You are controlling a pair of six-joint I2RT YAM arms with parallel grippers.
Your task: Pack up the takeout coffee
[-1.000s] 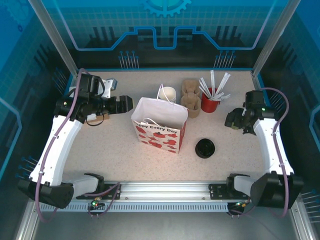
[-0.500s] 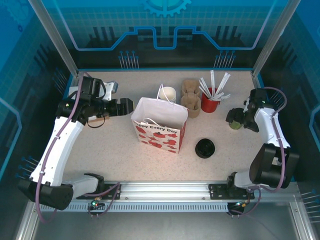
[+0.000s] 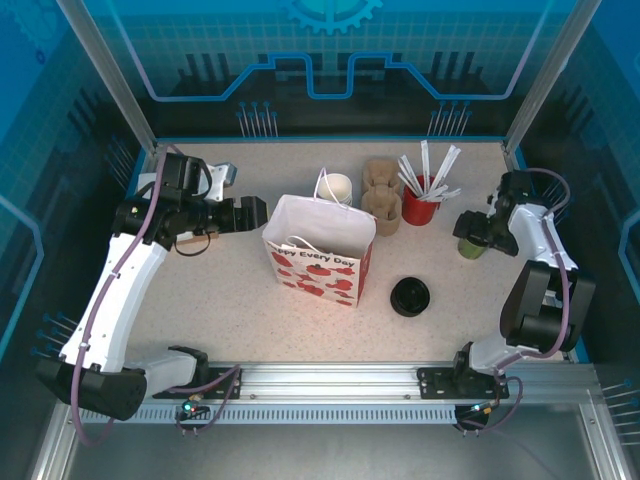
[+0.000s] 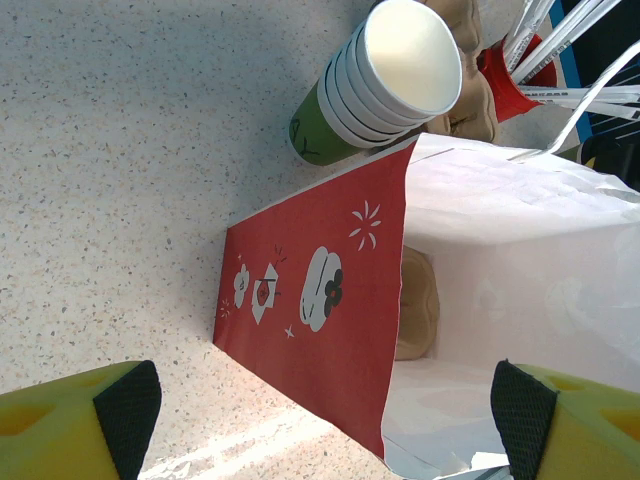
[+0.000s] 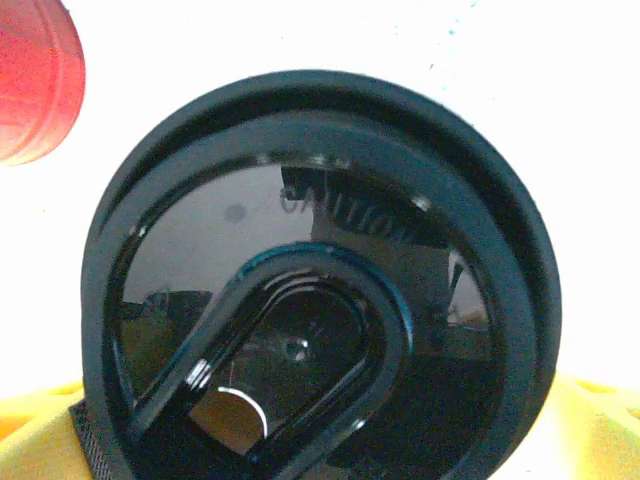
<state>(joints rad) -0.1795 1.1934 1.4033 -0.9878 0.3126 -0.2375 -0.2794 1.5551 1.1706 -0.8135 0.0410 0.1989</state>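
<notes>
The takeout coffee, a yellow-green cup under a black lid, stands at the far right of the table. My right gripper is open over it. In the right wrist view the lid lies close below the camera, between the yellow fingers at the bottom corners. The red and white paper bag stands open mid-table. My left gripper hovers open at the bag's left edge. Its wide-apart jaws are clear of the bag's red side wall.
A stack of lidless cups stands behind the bag. Brown cardboard carriers and a red cup of stirrers are beside it. A loose black lid lies right of the bag. A brown carrier sits inside the bag.
The right arm has folded back toward its base and its gripper has sunk slightly over the cup, so the green wall now shows. The left gripper stayed still.
</notes>
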